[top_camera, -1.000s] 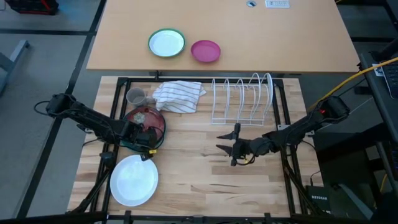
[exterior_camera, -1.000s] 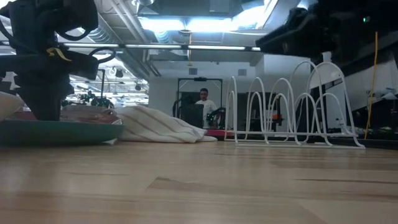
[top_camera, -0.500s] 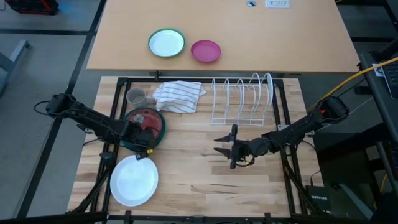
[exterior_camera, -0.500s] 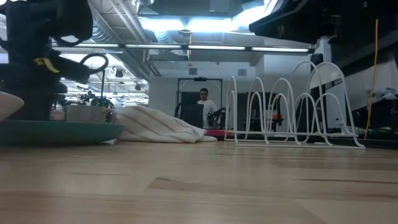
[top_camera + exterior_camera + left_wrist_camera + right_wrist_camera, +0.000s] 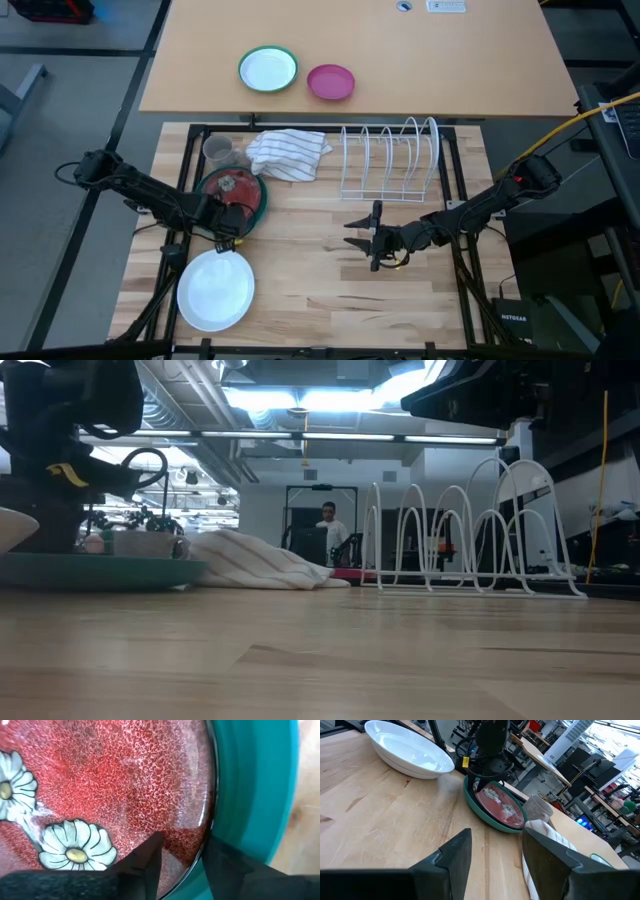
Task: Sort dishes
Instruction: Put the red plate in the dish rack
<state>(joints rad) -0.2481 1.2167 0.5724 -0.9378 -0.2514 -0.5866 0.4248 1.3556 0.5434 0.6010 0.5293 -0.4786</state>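
Pale butcher-block wood [image 5: 320, 290] forms the work table, framed by black rails. On it lie three dinner plates: one white plate [image 5: 215, 289] near the front left corner, and one red-brown glossy plate [image 5: 231, 190] painted with white daisies, lying inside one dark green plate [image 5: 259, 205] just behind the white one. One grey cup [image 5: 217, 153] and one striped cloth [image 5: 288, 153] sit behind that stack, and one white wire dish rack [image 5: 390, 160] stands toward the back right, its slots holding nothing.

Two arms work here. The left gripper [image 5: 228, 222] is down at the near rim of the stacked pair, its fingers [image 5: 142, 865] parted and straddling the red-brown plate's edge without pinching it. The right gripper [image 5: 368, 235] hangs over bare wood in front of the rack, fingers spread, holding nothing.

Broad open wood runs between the plates and the rack and across the whole front right. Behind stands a tan table [image 5: 450, 70] with one small green-rimmed plate [image 5: 268, 69] and one pink bowl [image 5: 330, 82]. A person [image 5: 327, 525] shows far back in the room.
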